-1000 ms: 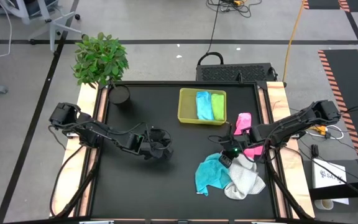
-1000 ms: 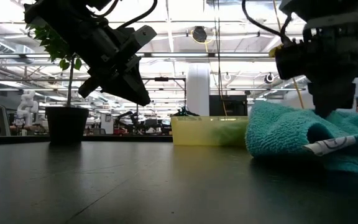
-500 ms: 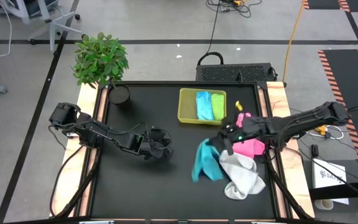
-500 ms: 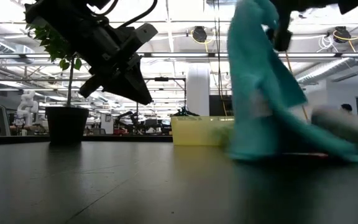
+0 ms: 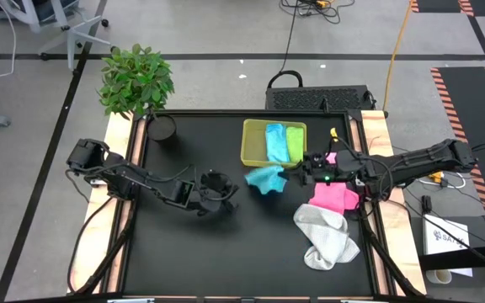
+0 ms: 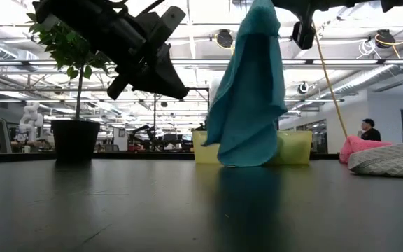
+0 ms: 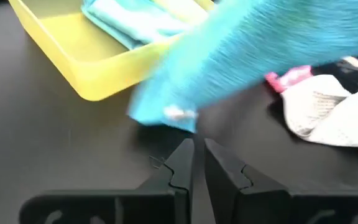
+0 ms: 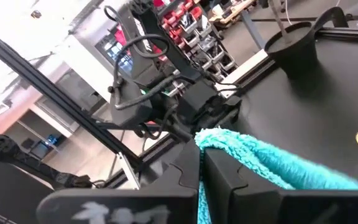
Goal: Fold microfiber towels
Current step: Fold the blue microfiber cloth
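Observation:
A teal towel [image 5: 265, 178] hangs from my right gripper [image 5: 297, 174], which reaches in level from the table's right and is shut on it. In the low view the teal towel [image 6: 247, 91] hangs as a long drape, its lower end close to the table; whether it touches, I cannot tell. A pink towel [image 5: 333, 195] and a white towel [image 5: 327, 236] lie on the table at the right. A light blue towel [image 5: 274, 143] and a lime green towel [image 5: 294, 143] lie in the yellow tray [image 5: 251, 156]. My left gripper [image 5: 217, 192] hovers shut left of the teal towel, holding nothing. My right gripper pinches a bunched top edge of the teal towel [image 8: 213, 142] between its two fingers. The fingers lie level and come from the table's right side. The towel hangs slack below them, lifted off the other towels.
A potted plant [image 5: 137, 80] stands at the far left corner. The tray sits at the far middle of the black table top [image 5: 192, 252]. The table's near left part is bare.
My right gripper has risen and gone toward the table's far side, tipping from pointing down to level. It has pulled the teal towel up off the white towel; the teal towel now hangs in a drape. My left gripper has tipped up a little.

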Action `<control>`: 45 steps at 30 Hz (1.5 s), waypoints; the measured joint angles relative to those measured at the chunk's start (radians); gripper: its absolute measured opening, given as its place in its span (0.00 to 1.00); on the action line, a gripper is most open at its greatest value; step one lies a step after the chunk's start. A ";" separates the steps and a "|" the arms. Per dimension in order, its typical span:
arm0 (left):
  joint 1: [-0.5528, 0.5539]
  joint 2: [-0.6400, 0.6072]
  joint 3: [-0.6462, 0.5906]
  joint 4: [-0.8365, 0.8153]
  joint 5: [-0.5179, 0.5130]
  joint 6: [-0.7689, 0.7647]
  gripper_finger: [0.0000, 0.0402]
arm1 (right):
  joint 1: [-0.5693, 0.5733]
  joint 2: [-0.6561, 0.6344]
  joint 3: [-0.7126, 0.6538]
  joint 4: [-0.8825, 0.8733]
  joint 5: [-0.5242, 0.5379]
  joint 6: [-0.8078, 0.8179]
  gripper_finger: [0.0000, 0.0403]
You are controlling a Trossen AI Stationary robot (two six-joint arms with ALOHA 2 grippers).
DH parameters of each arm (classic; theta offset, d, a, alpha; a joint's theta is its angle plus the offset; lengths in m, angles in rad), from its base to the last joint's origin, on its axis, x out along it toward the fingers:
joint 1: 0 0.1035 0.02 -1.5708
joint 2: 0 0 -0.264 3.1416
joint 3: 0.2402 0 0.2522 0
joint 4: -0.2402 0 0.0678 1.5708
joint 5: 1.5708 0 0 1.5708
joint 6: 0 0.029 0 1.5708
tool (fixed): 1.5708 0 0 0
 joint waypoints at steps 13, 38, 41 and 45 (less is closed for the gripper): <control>0.019 0.035 0.000 0.094 0.241 0.096 0.30 | 0.000 -0.001 0.000 0.013 -0.002 0.028 0.00; -0.038 0.347 0.134 0.377 0.053 0.265 0.50 | 0.000 0.019 0.001 0.061 0.000 0.031 0.00; -0.035 0.365 0.172 0.356 0.014 0.300 0.50 | 0.000 0.031 0.001 0.066 0.001 0.044 0.00; -0.025 0.379 0.212 0.336 -0.030 0.336 0.50 | 0.000 0.043 -0.001 0.065 0.000 0.060 0.00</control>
